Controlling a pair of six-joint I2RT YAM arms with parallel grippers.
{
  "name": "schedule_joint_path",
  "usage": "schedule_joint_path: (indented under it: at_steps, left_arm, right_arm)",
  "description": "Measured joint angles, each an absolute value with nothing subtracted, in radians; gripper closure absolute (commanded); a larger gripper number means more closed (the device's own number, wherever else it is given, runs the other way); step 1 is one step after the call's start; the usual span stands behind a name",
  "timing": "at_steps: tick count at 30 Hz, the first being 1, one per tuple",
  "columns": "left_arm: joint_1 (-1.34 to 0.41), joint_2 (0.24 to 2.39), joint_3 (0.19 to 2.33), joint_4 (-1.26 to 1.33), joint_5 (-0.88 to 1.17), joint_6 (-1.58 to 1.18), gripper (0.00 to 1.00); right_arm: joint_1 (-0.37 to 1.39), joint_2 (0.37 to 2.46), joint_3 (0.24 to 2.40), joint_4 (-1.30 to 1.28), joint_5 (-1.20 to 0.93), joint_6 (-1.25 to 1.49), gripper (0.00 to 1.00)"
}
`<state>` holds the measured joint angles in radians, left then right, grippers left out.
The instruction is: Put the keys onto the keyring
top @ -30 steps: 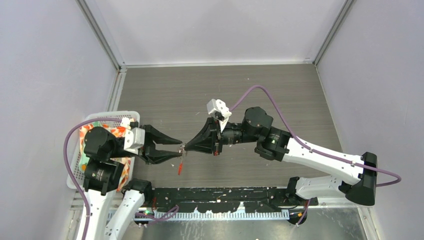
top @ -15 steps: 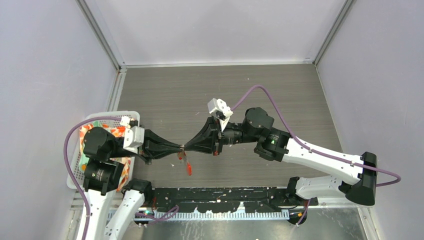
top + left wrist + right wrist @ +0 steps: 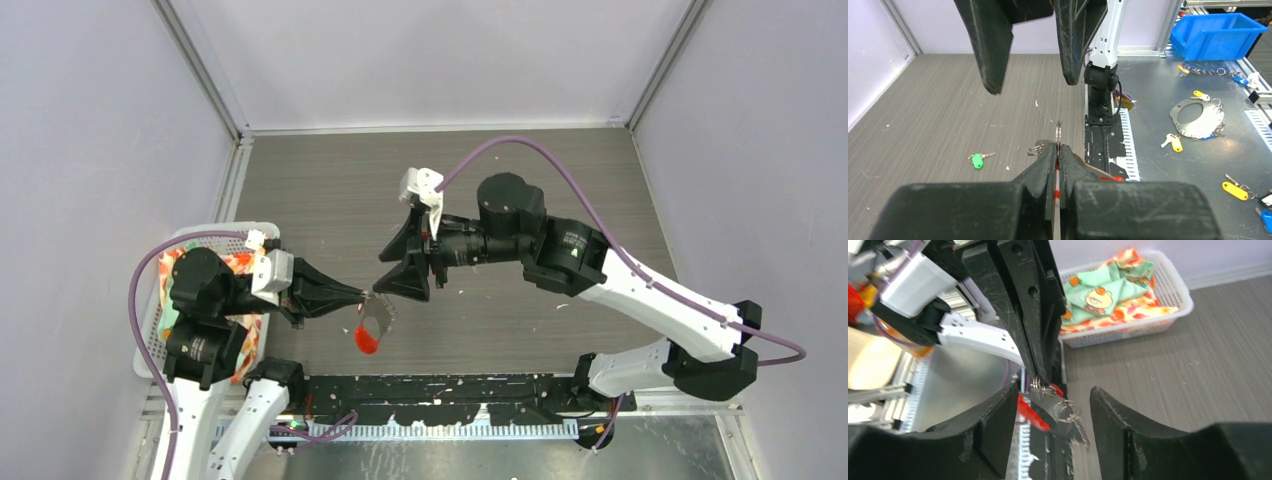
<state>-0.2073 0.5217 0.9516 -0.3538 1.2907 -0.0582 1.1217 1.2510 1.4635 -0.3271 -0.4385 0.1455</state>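
Observation:
My left gripper (image 3: pixel 364 296) is shut on the thin metal keyring (image 3: pixel 378 318), which hangs below its tips with the red strip (image 3: pixel 365 342) at the bottom. In the left wrist view the jaws (image 3: pixel 1058 148) pinch the ring's edge (image 3: pixel 1058 131). My right gripper (image 3: pixel 386 273) stands open just right of it, touching nothing. In the right wrist view the keyring (image 3: pixel 1040 386), its red strip (image 3: pixel 1031 413) and a small metal key (image 3: pixel 1078 426) dangle between my open right fingers (image 3: pixel 998 430). A green-headed key (image 3: pixel 977 160) lies on the table.
A white basket (image 3: pixel 215 228) of coloured cloth sits behind the left arm, also in the right wrist view (image 3: pixel 1175 290). Beyond the table's near edge, a metal bench holds a blue bin (image 3: pixel 1215 27), a metal plate (image 3: pixel 1198 112) and yellow-tagged keys (image 3: pixel 1175 144).
My left gripper has closed on the keyring. My right gripper has opened, let go and moved up and toward the back. The keyring now hangs from the left gripper alone.

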Motion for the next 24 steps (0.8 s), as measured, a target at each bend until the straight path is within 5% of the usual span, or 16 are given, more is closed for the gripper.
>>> schedule_joint_path:
  at_steps: [11,24]
  left_arm:
    - [-0.207,0.629,1.036,-0.532,1.271,0.019,1.0]
    - [-0.207,0.678,1.064,-0.705,1.271,0.138,0.99]
  right_arm:
    - [1.125,1.528,1.934,-0.905,-0.385,-0.119,0.51]
    - [1.143,1.637,2.092,-1.097,-0.433,-0.235,0.62]
